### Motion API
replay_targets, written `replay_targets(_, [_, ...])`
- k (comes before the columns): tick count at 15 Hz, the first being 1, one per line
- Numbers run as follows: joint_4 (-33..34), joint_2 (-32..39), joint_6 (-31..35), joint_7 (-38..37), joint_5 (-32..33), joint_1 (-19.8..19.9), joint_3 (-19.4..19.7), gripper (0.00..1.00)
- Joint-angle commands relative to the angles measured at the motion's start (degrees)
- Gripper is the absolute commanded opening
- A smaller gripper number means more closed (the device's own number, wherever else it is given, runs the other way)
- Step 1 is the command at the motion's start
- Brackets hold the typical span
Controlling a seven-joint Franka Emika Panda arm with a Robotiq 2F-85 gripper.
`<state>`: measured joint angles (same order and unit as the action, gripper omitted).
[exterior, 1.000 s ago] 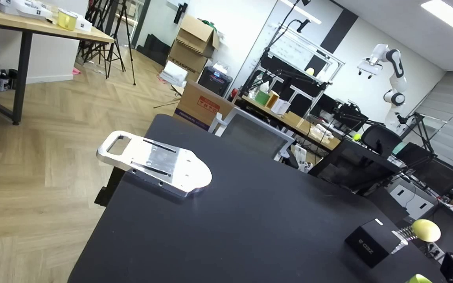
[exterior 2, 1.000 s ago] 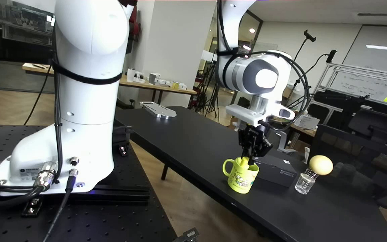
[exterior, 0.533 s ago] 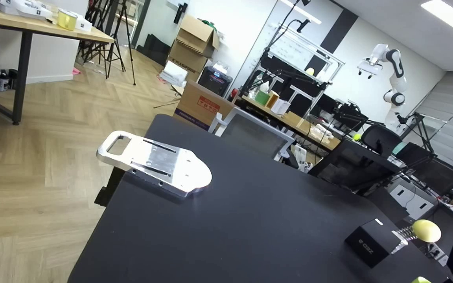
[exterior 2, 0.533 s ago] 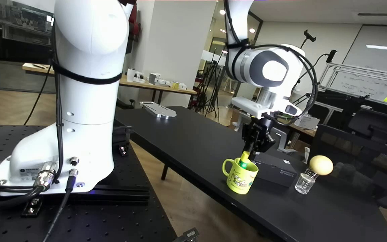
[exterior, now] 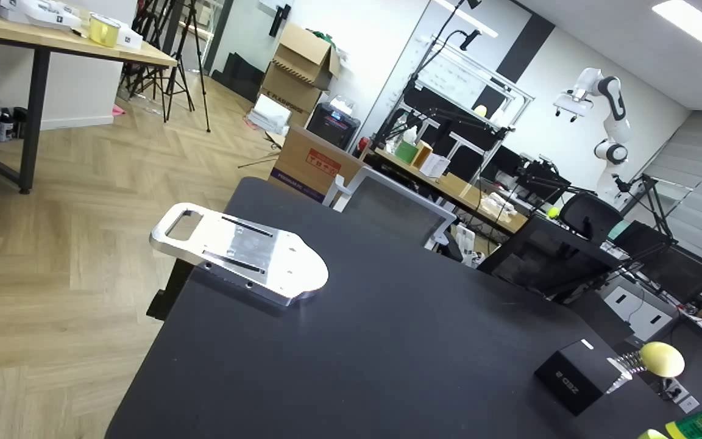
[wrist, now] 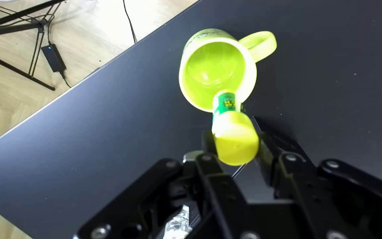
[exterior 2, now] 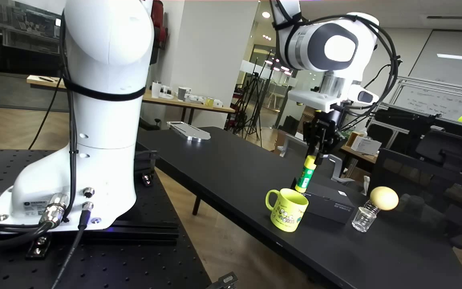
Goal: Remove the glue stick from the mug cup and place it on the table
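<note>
Up out of the mug (exterior 2: pixel 288 216) has come the stick (exterior 2: pixel 306 174): half a second ago its lower end was down inside, and now that end hangs by the rim, on the side towards the box (exterior 2: pixel 329 202); touching the rim or just apart, I cannot tell. The gripper (wrist: pixel 236 145) has risen with it, while mug and box look unmoved. The mug stands near the long edge of the table (exterior 2: pixel 223 168), on the side of the base (exterior 2: pixel 106 172).

Both fingers (wrist: pixel 266 154) are clamped on the stick's yellow cap, one on either side, with the green label showing below.

So the first half of the task looks done: the stick is free of the mug's mouth. Left, as I judge it, are the move away, the lowering to the table and the release. The stretch between mug and the corner where the plate (exterior: pixel 250 253) lies would suit, well in from the long edge, since a round stick laid on its side could roll off.
</note>
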<state>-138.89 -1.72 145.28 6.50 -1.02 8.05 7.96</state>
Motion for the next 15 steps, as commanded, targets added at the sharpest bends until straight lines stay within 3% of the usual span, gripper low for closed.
replay_targets(1, [0.0, -0.7, -0.5, 0.2, 0.1, -0.1, 0.1, 0.34])
replay_targets(9, [-0.3, -1.0, -0.9, 0.5, 0.1, -0.1, 0.1, 0.34])
replay_targets(10, [-0.3, -1.0, -0.9, 0.5, 0.1, -0.1, 0.1, 0.09])
replay_targets(15, [5.7, 2.7, -0.7, 1.5, 0.2, -1.1, -0.9, 0.09])
